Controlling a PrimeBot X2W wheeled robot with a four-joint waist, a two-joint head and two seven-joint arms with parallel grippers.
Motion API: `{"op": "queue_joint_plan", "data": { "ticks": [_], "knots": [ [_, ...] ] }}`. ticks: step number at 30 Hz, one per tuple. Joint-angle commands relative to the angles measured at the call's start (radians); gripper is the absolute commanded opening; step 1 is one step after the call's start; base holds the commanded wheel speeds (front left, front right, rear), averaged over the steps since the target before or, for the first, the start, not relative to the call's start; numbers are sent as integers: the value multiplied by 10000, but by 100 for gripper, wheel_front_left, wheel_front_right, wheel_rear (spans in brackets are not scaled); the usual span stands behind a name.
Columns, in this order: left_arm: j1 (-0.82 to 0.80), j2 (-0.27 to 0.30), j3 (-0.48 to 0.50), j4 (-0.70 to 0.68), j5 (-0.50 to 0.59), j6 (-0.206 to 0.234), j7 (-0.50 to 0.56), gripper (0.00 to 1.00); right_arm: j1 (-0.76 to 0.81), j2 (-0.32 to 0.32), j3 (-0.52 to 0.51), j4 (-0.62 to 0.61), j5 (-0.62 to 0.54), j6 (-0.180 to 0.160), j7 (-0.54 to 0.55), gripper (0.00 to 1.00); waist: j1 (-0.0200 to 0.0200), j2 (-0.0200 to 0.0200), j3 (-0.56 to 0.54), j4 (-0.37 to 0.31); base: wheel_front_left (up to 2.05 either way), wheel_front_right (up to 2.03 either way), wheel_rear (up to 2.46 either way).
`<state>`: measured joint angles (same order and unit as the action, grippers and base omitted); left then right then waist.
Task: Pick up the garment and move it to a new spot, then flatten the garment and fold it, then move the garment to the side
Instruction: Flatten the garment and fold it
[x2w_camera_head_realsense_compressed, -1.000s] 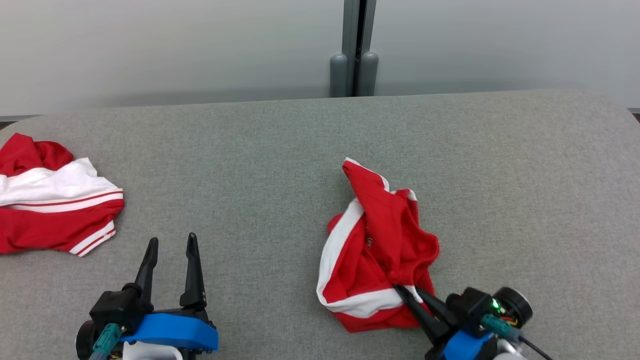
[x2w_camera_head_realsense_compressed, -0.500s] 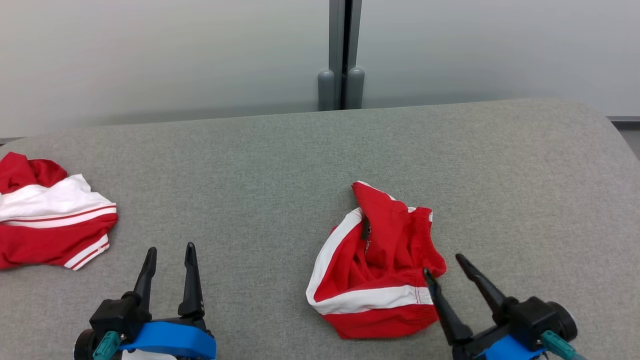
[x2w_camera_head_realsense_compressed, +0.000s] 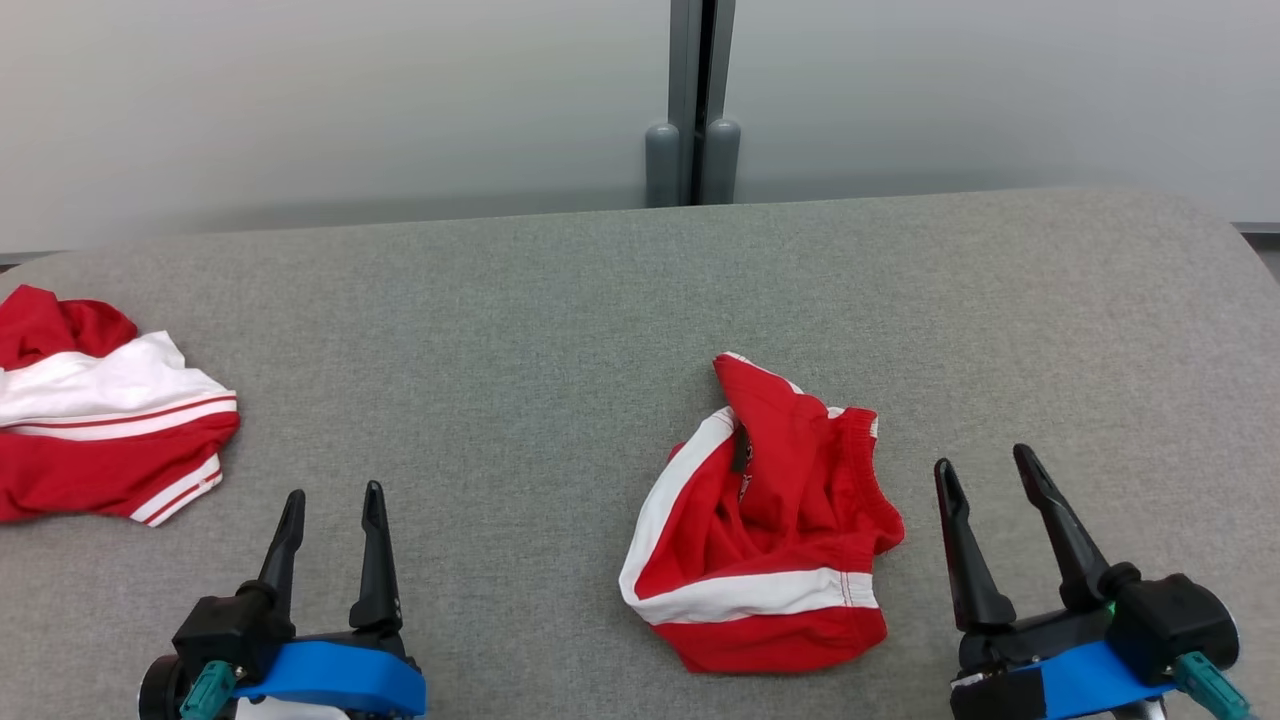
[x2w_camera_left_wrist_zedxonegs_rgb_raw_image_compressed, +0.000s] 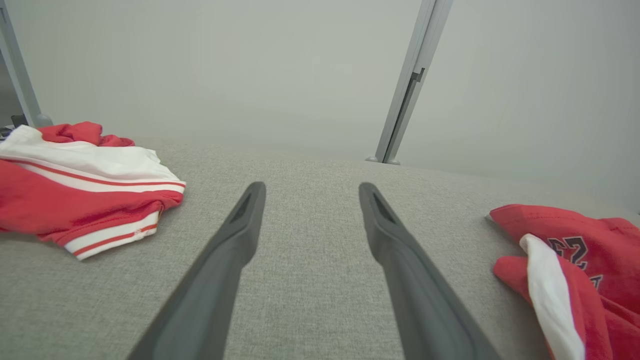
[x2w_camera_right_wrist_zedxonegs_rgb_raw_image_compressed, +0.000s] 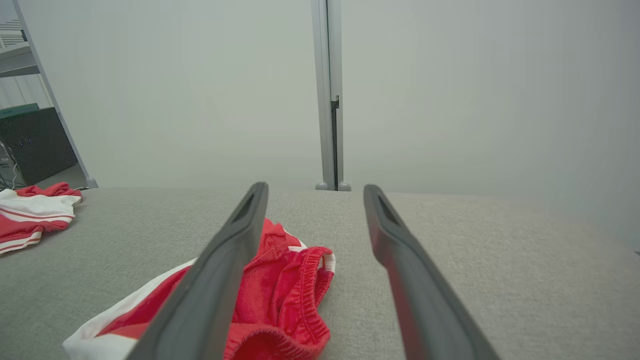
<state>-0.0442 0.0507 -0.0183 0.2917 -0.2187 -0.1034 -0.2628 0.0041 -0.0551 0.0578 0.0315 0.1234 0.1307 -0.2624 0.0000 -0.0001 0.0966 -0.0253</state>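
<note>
scene: a wide grey fabric-covered table (x2w_camera_head_realsense_compressed: 520, 300) seen from above, with a pale wall behind it and a grey post (x2w_camera_head_realsense_compressed: 695, 100) standing at the middle of the far edge.
garment: the garment (x2w_camera_head_realsense_compressed: 765, 520) is a pair of red shorts with a white band. it lies in a crumpled heap on the table, right of centre and toward the near edge.
garment detail: a gathered elastic waistband sits along the upper right of the heap. in the left wrist view, dark printed numerals show on the red cloth, partly hidden by a fold.
left gripper: the left gripper (x2w_camera_head_realsense_compressed: 333, 493) is at the lower left, over bare table. its two long dark fingers are spread wide with nothing between them, and it is well apart from the garment.
right gripper: the right gripper (x2w_camera_head_realsense_compressed: 983, 460) is at the lower right. its fingers are spread wide and hold nothing. it sits just beside the garment's right edge without touching it.
right wrist view: the garment lies low and to the left, and the left finger crosses in front of it.
second garment: another red and white piece of clothing (x2w_camera_head_realsense_compressed: 100, 415) lies rumpled at the table's left edge, partly cut off by the frame and well apart from both grippers.
wrists: a blue band wraps each wrist behind the fingers.
</note>
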Motion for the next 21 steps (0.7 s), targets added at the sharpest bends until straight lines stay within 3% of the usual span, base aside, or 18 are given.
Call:
{"op": "queue_joint_plan", "data": {
  "ticks": [1, 7, 11, 15, 21],
  "knots": [
    [-153, -8, -22, 24, 133, -9, -29, 100, -73, 48, 56, 169, -82, 1, -33, 100, 0, 1, 64, -14, 0, 0, 0],
    [-725, 21, -289, 214, 551, -139, -30, 100, -405, 41, 170, 489, 77, 1, -35, 100, 0, 1, 237, -157, 0, 0, 0],
    [-1656, 235, -1027, 886, 794, -236, -29, 100, -654, 42, 265, 792, 78, 1, -35, 100, 0, 1, 380, -394, 0, 0, 0],
    [-3061, 487, -2384, 1997, 751, -285, 199, 100, -908, 41, 384, 1021, 80, 1, -36, 100, 0, 1, 552, -713, 0, 0, 0],
    [-4924, 1041, -4700, 3293, -133, -267, 997, 100, -1253, 41, 500, 1181, 169, 1, -36, 100, 0, 1, 1028, -1264, 0, 0, 0]
  ]
}}
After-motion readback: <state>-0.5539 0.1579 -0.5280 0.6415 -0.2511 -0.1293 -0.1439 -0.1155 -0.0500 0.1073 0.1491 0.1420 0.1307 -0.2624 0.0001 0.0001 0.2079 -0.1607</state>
